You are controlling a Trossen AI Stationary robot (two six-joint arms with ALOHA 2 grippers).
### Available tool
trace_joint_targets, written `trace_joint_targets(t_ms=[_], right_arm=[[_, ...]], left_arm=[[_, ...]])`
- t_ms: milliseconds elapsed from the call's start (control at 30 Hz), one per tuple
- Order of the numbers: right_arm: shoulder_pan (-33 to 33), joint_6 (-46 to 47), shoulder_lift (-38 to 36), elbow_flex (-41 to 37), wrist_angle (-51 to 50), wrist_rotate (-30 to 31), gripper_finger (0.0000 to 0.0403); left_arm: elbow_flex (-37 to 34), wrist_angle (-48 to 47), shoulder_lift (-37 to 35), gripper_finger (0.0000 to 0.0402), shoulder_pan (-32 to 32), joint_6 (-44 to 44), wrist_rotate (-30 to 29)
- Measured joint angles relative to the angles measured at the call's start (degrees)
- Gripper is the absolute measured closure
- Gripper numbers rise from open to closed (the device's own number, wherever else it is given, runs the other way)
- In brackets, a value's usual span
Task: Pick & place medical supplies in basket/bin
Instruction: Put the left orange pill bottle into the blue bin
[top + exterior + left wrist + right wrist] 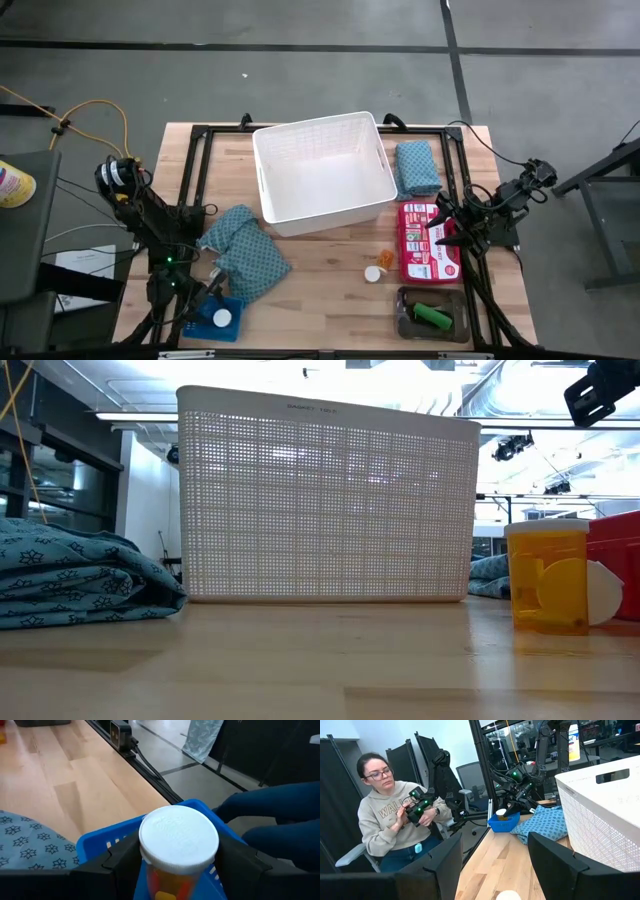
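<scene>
A white-capped orange pill bottle (179, 837) stands upright in the small blue mesh tray (100, 840) at the table's near left corner (205, 325). My left gripper (179, 862) is open, one finger on each side of the bottle's cap. Two more small white-capped orange bottles, one standing and one lying, rest on the wood near the middle. One teal cloth (243, 250) lies left of the white basket (322, 165), another (416, 165) to its right. My right gripper (440, 228) waits open at the right, above a red case (430, 245). My left gripper comes at the bottle's white cap (150, 845) slanting down from the table's left side, its fingers (120, 865) close beside the cap's two sides. I cannot tell whether they touch it. The bottle stands upright on the blue tray's floor.
A grey tray (432, 315) holding a green piece sits at the near right. The basket's lattice wall (325, 500) stands across the table's middle. A dark frame rail (195, 180) runs along the table edges. A seated person (395, 815) holds controllers beyond the table's left side.
</scene>
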Motion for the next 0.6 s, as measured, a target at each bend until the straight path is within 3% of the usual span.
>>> trace_joint_targets(t_ms=[267, 600], right_arm=[[0.0, 0.0, 0.0, 0.0, 0.0, 0.0, 0.0192], [0.0, 0.0, 0.0, 0.0, 0.0, 0.0, 0.0192]], left_arm=[[0.0, -0.1, 0.0, 0.0154, 0.0, -1.5, 0.0], [0.0, -0.1, 0.0, 0.0149, 0.0, -1.6, 0.0]])
